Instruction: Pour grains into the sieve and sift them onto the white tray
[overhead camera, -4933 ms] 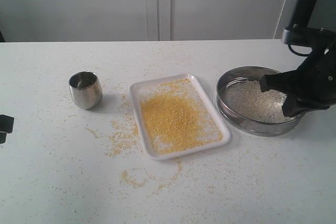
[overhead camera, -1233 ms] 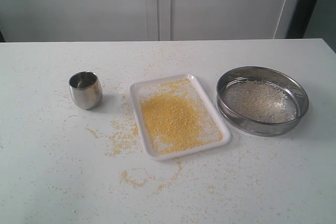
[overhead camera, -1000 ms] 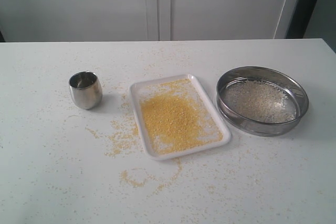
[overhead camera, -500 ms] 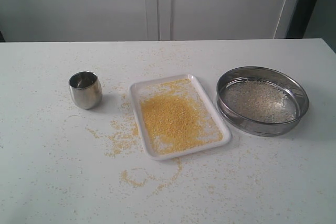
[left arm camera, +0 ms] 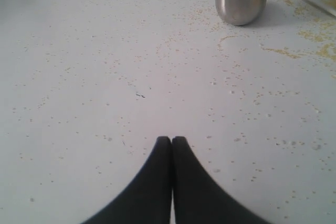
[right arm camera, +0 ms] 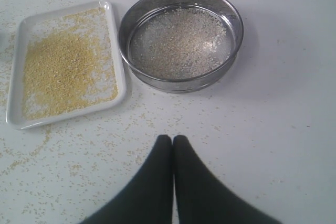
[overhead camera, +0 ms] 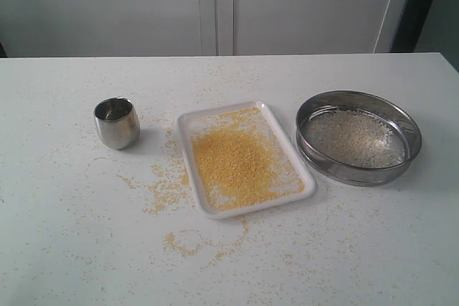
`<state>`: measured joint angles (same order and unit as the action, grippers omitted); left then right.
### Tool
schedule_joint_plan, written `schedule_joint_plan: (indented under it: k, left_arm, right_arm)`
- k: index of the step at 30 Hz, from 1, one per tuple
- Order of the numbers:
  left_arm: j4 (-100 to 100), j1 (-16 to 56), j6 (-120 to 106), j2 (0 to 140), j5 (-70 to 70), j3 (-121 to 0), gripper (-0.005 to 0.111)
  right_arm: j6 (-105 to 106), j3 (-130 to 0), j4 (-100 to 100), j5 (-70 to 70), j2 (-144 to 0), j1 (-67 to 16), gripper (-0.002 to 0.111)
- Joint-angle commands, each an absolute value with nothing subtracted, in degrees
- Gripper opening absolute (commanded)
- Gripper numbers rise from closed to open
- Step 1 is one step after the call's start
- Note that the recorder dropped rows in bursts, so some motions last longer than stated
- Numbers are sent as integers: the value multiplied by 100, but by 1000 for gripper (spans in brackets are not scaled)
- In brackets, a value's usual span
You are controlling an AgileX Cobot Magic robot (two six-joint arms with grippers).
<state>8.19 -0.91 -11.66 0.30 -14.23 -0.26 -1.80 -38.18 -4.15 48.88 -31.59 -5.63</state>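
No legible text, label, brand, number or sign appears; the small polished steel cup (overhead camera: 116, 123), flat white rectangular tray (overhead camera: 188, 121) and round stainless-steel sieve (overhead camera: 351, 174) show plain surfaces.

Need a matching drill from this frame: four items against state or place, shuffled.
Column 1
1 steel cup
2 white tray
3 sieve
4 left gripper

Column 2
A holds pale grains
B shut, empty
C covered with yellow grains
D upright, left of the white tray in the exterior view

Pairs: 1-D, 2-C, 3-A, 4-B
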Motion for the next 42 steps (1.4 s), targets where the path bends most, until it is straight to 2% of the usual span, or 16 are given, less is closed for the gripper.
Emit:
schedule_joint_plan:
  k: [1,11,42]
  left_arm:
    - [850,-118,-1176,0,-1376,0,0]
    - [48,-126,125,0,-1342,0,0]
    - [49,-126,134,0,-1327,0,0]
  right_arm:
    - [-175,-3795,-436,4837,-3127,-567,0]
    - [-175,-3795,-423,4837,-3127,-567,0]
    - [-175,-3795,-433,4837,-3127,-567,0]
